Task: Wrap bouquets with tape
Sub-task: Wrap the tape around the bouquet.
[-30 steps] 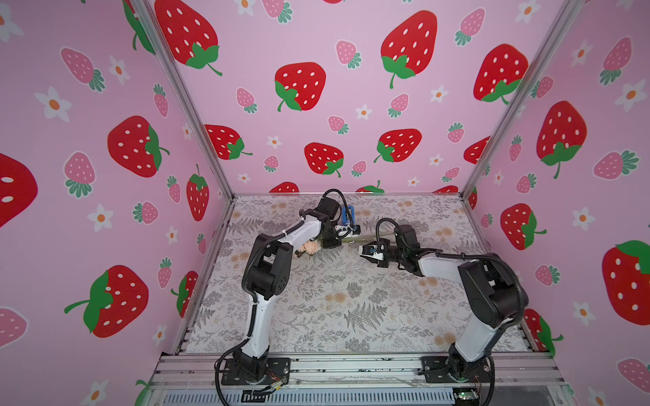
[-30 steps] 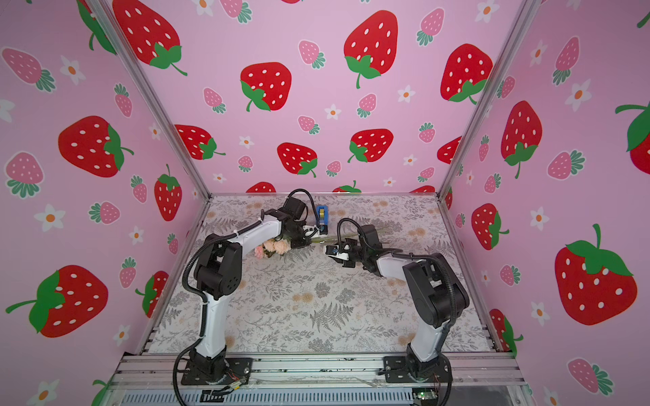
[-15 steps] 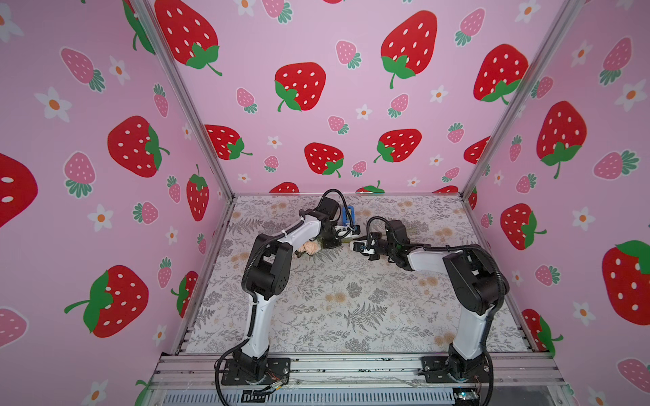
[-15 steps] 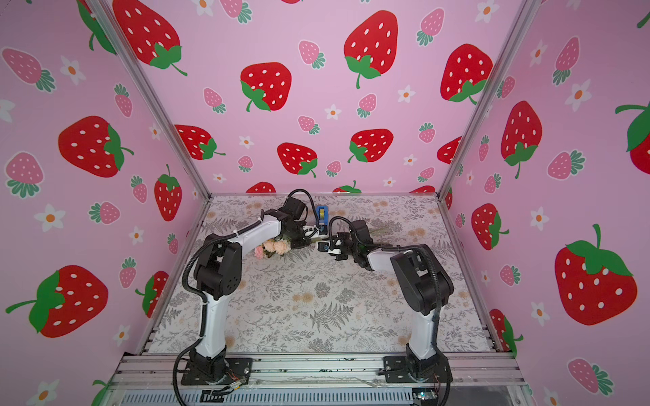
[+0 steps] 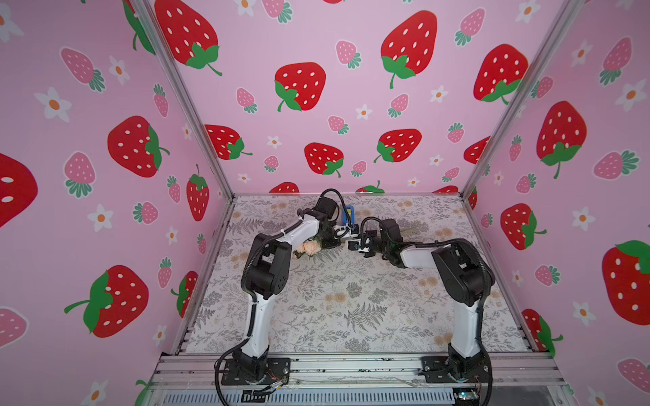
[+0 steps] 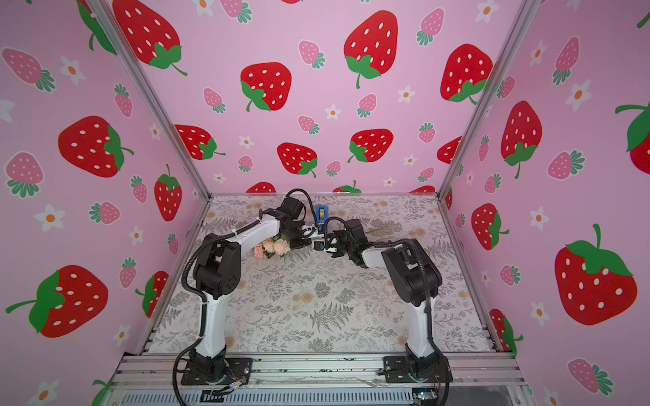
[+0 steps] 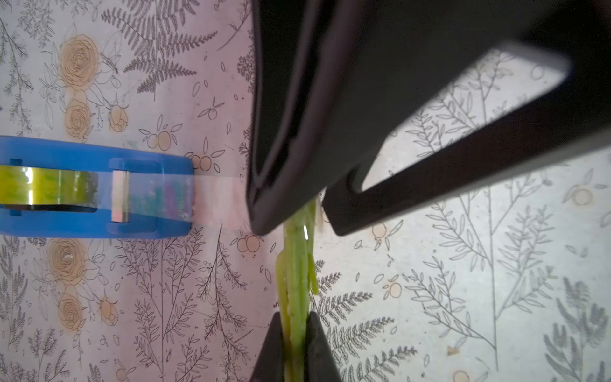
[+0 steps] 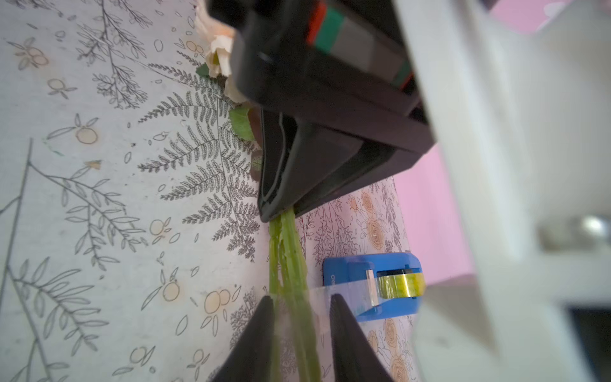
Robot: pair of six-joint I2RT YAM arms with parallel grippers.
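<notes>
Within the last second the right gripper [image 8: 301, 306] has travelled along the table toward the left gripper [image 7: 294, 325]. The two now stand nearly tip to tip over the far middle of the grey fern-printed table covering [image 7: 463, 297]. The small bunch of pale pink and cream artificial flowers [image 6: 272, 246] lies there, with its blossoms toward the robot's left and its thin green stems [image 7: 296, 274] running toward its right.

The left jaws are clenched on these stems, close below the leaves. The right jaws have narrowed a little but are not pressed together. They stand on both sides of the stems, with a gap on one side (the right wrist view shows this best).

The little blue plastic dispenser with its yellowish roll of tape [image 7: 96, 195] stands just beside the stems. A clear strip [image 7: 218, 201] reaches from its cutter to the stems, between the right fingers. So the approach seems finished: the strip is at the stems, but the winding itself looks not yet done.
</notes>
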